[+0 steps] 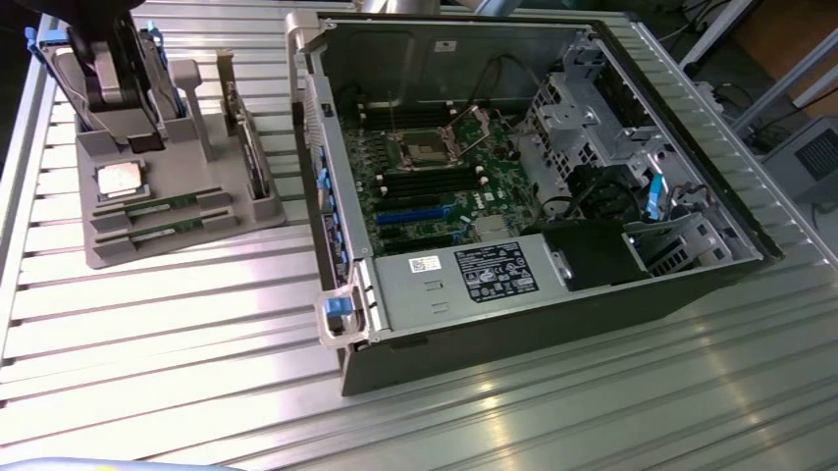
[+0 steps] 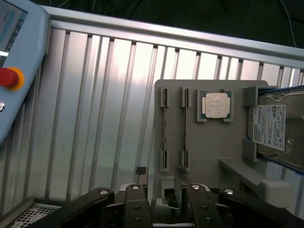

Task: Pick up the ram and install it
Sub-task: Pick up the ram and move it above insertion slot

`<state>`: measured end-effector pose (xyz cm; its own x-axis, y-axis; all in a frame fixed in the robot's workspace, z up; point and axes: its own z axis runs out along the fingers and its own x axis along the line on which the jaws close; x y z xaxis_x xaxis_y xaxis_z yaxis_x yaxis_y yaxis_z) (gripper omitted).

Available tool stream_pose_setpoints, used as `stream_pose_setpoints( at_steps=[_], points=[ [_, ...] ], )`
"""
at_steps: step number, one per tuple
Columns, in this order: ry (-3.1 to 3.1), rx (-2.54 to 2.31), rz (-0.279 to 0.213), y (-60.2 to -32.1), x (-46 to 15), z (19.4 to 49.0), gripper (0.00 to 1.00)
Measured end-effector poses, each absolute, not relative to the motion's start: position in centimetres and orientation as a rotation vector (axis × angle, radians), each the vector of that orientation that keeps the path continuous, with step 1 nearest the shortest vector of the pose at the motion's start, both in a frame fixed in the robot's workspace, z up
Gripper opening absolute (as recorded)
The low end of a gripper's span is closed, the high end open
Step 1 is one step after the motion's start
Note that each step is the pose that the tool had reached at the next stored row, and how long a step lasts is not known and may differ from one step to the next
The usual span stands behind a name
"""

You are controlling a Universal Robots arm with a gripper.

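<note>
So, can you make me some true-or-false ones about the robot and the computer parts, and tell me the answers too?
1. One ram stick and the other ram stick both lie in the gray tray. True.
2. The gripper is holding a ram stick. False: it is open and holds nothing, hanging above the tray.
3. The computer case is open, so you can see inside it. True.
4. The square silver chip lies on the bare table beside the tray. False: it sits in the tray, next to the ram sticks.
</note>
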<state>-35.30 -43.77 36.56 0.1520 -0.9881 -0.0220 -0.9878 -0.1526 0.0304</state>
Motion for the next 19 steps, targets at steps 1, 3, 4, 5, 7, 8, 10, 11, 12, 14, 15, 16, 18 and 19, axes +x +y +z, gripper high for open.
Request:
stream_pose_setpoints(
  at_steps=[1, 3, 4, 5, 7, 8, 10, 11, 12, 14, 15, 16, 18, 19],
  points=[
    [-2.038, 2.379, -0.057, -43.77, -35.29, 36.55, 0.36],
    [-2.034, 2.382, -0.057, -43.77, -35.29, 36.53, 0.36],
    [-2.033, 2.382, -0.057, -43.77, -35.30, 36.52, 0.36],
    [-2.032, 2.384, -0.057, -43.77, -35.29, 36.51, 0.36],
    [-2.028, 2.387, -0.057, -43.77, -35.29, 36.48, 0.36],
    [-2.027, 2.388, -0.057, -43.77, -35.29, 36.48, 0.36],
    [-2.023, 2.391, -0.057, -43.76, -35.30, 36.45, 0.36],
    [-2.020, 2.393, -0.057, -43.77, -35.29, 36.44, 0.36],
    [-2.018, 2.395, -0.057, -43.76, -35.30, 36.43, 0.36],
    [-2.016, 2.397, -0.057, -43.77, -35.29, 36.41, 0.36],
    [-2.015, 2.398, -0.057, -43.77, -35.30, 36.41, 0.36],
    [-2.014, 2.398, -0.057, -43.77, -35.30, 36.40, 0.36],
    [-2.011, 2.401, -0.057, -43.77, -35.29, 36.37, 0.36],
    [-2.008, 2.403, -0.057, -43.77, -35.29, 36.34, 0.36]
  ],
)
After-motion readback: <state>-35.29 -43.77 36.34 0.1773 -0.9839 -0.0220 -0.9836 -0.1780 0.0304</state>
